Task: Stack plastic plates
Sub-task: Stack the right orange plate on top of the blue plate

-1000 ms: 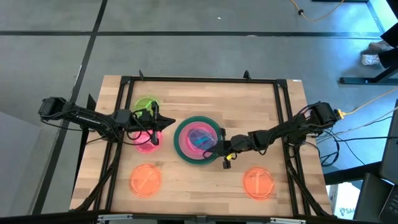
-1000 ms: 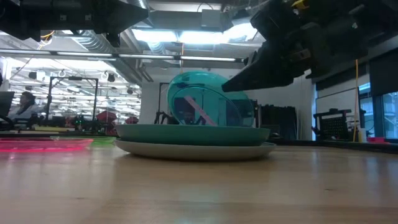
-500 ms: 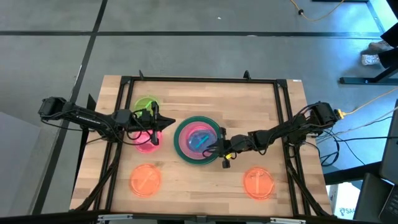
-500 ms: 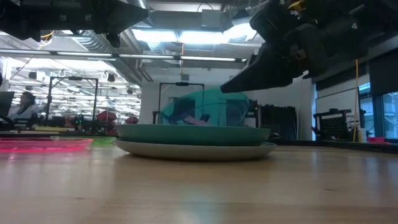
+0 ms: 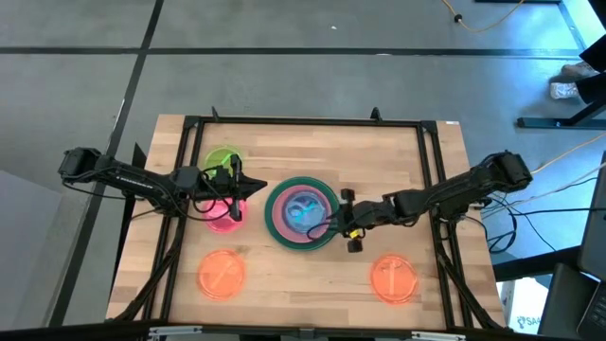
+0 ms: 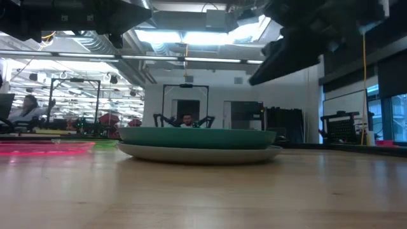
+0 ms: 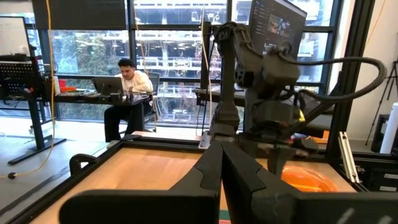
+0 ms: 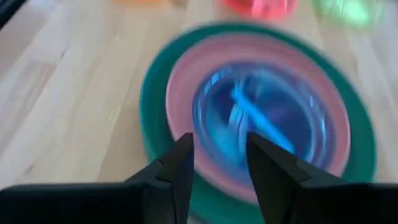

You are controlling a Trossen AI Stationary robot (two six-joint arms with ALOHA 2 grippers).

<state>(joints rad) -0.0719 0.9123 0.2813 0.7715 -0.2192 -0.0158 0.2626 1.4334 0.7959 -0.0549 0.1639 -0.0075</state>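
**Blue plate down flat on the centre stack, right gripper let go**

A second ago I had the small translucent teal-blue plastic plate (image 5: 303, 210) tilted on edge over the stack; now it lies flat in the middle of it, and in the low view nothing rises above the rims any more. The right gripper (image 5: 339, 221) has pulled back only a little, still over the right side of the stack, its jaws released and empty, the fingers (image 8: 178, 171) parted above the near rim.

The stack reads, from the bottom: a large grey round plate (image 6: 200, 152), the large teal-green plate (image 5: 276, 224) on it, the medium pink plate (image 8: 186, 74) inside that, and the blue one on top. I judge this placement done.

Four small plates remain loose: a translucent green plate (image 5: 223, 159) far left, a pink-red plate (image 5: 225, 217) just in front of it, and two orange plates, near left (image 5: 222, 274) and near right (image 5: 392, 278).

The left gripper (image 5: 234, 188) hovers over the green and pink-red pair; its fingers look clenched together, holding nothing.
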